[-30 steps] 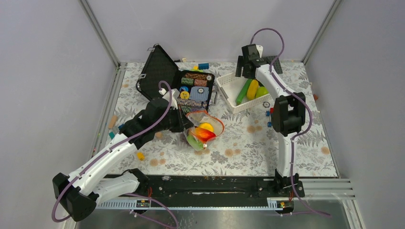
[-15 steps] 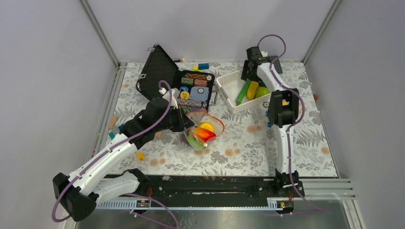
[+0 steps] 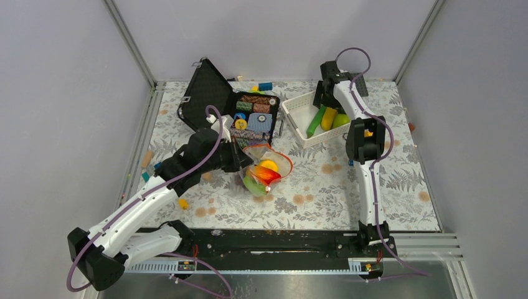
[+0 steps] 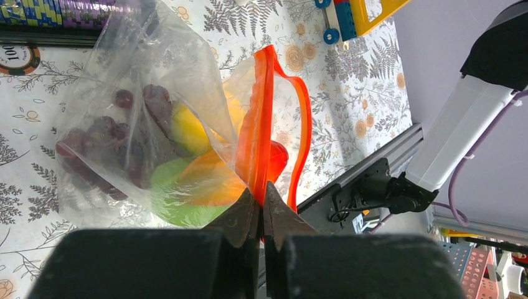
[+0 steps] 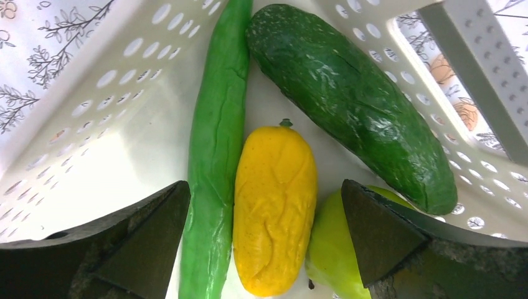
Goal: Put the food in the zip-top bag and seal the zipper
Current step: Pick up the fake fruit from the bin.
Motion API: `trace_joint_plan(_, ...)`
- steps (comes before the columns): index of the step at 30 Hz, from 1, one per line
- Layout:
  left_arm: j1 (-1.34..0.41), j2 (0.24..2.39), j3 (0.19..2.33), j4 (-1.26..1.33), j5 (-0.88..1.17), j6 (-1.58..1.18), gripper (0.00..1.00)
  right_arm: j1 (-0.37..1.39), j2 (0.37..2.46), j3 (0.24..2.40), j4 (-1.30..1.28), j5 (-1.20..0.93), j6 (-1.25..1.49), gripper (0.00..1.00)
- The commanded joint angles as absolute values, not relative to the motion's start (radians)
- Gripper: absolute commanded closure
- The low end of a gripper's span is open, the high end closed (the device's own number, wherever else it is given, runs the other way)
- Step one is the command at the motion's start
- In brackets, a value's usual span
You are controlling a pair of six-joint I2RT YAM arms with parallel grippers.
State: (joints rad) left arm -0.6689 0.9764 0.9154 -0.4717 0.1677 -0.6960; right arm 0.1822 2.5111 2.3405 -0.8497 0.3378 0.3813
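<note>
The left gripper (image 4: 260, 193) is clenched on the red-orange zipper strip (image 4: 261, 124) of the clear crinkly zip-top bag (image 3: 266, 169). The bag lies in the middle of the flowered table cover (image 3: 386, 187), just in front of the black chip case (image 3: 252, 115), with its mouth held partly open and purple grapes (image 4: 118, 143) and other fruit already inside. The right gripper (image 5: 264, 187) hangs with its jaws spread wide inside the white lattice basket (image 5: 93, 124), over the yellow oval toy piece (image 5: 274, 205). This piece lies tight between the long light-green vegetable (image 5: 215, 143) and the pale green pear (image 5: 330, 249), so I think the fingers could land on these neighbours and pinch two things, or push the yellow one away. Compared with a second ago, the right arm has moved from the basket's far corner down into the basket; the bag and left arm look unchanged.
</note>
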Motion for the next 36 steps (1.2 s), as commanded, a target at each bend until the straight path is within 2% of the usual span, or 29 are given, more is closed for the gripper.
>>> trace_joint_plan(1, -0.664, 0.949, 0.913, -0.399, 0.182, -0.677, 1.0, 0.173, 2.554, 2.416, -0.9, 0.243, 0.359, 0.0)
trace_joint_plan(5, -0.664, 0.951, 0.914, -0.401, 0.184, -0.674, 1.0, 0.173, 2.581, 2.439, -0.93, 0.239, 0.364, 0.01)
trace_joint_plan(7, -0.664, 0.951, 0.914, -0.4, 0.183, -0.673, 1.0, 0.174, 2.584, 2.435, -0.931, 0.231, 0.363, 0.12)
trace_joint_plan(8, -0.664, 0.951, 0.915, -0.401, 0.183, -0.673, 1.0, 0.173, 2.583, 2.431, -0.929, 0.23, 0.364, 0.14)
trace_joint_plan(16, -0.664, 0.956, 0.917, -0.402, 0.184, -0.672, 1.0, 0.174, 2.575, 2.406, -0.898, 0.162, 0.333, 0.18)
trace_joint_plan(22, -0.664, 0.958, 0.918, -0.402, 0.184, -0.672, 1.0, 0.173, 2.571, 2.39, -0.895, 0.149, 0.331, 0.26)
trace_joint_plan(25, -0.663, 0.963, 0.92, -0.402, 0.183, -0.671, 1.0, 0.173, 2.57, 2.385, -0.894, 0.15, 0.333, 0.32)
trace_joint_plan(31, -0.664, 0.965, 0.922, -0.403, 0.187, -0.673, 1.0, 0.174, 2.529, 2.337, -0.861, 0.159, 0.34, 0.54)
trace_joint_plan(36, -0.664, 0.958, 0.922, -0.403, 0.19, -0.675, 1.0, 0.174, 2.463, 2.275, -0.811, 0.158, 0.361, 0.62)
